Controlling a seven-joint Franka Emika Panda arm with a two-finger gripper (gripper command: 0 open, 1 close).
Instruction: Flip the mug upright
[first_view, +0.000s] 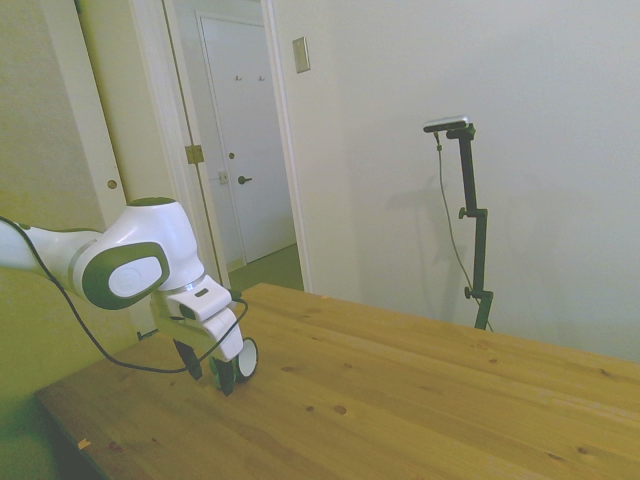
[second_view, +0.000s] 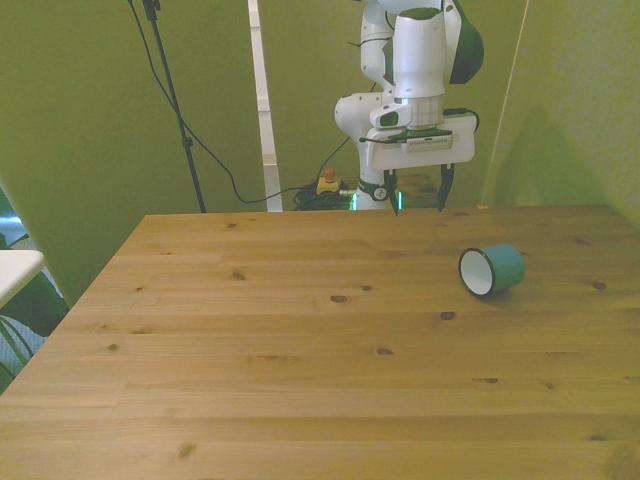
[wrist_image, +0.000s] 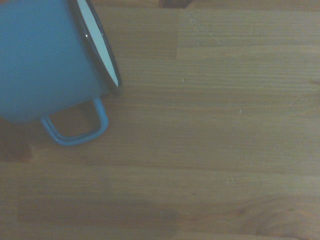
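The wooden table (second_view: 300, 340) spreads wide beneath me, its planks knotted and bare apart from one thing. My white arm (first_view: 130, 262) reaches low over the table's edge nearest my base. My gripper (second_view: 417, 192) hangs above the boards with its two dark fingers (second_view: 443, 190) spread apart, pinching nothing. The mug (second_view: 493, 269) lies on its side on the table, toward the front view's right, its pale open mouth turned toward the front camera. In the side view the mug (first_view: 243, 359) sits just beside my fingers. From my wrist, its blue-teal wall (wrist_image: 40, 55) fills a corner, and its small loop handle (wrist_image: 77, 127) lies flat against the wood.
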